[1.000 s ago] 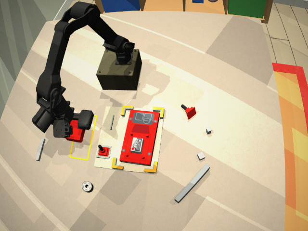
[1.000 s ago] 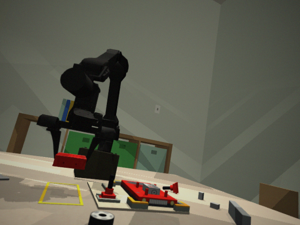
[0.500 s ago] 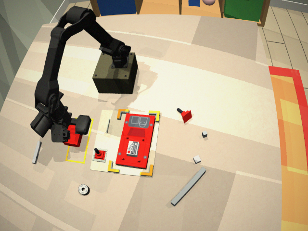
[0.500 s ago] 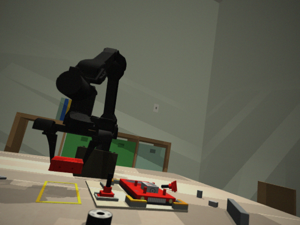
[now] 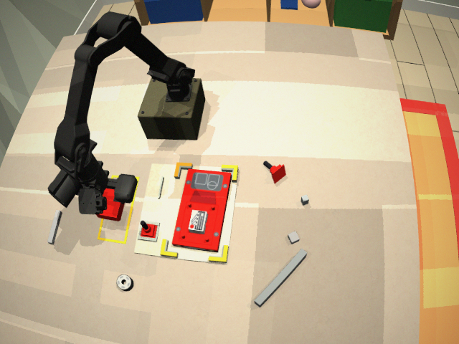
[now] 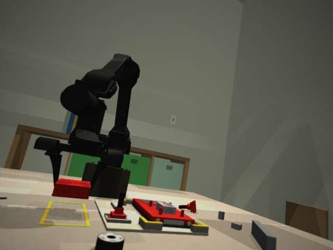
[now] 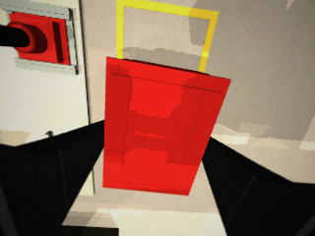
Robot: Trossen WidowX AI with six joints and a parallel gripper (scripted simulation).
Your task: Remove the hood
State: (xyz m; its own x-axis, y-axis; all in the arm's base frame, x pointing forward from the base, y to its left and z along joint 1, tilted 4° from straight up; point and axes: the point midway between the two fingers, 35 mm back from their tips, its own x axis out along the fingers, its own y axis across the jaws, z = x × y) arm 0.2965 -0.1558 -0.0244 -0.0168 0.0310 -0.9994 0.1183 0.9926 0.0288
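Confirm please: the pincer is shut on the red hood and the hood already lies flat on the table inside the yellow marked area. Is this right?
Not quite. The pincer is shut on the red hood, but the hood does not lie on the table: the exterior view shows it held in the air, above the far end of the yellow marked area.
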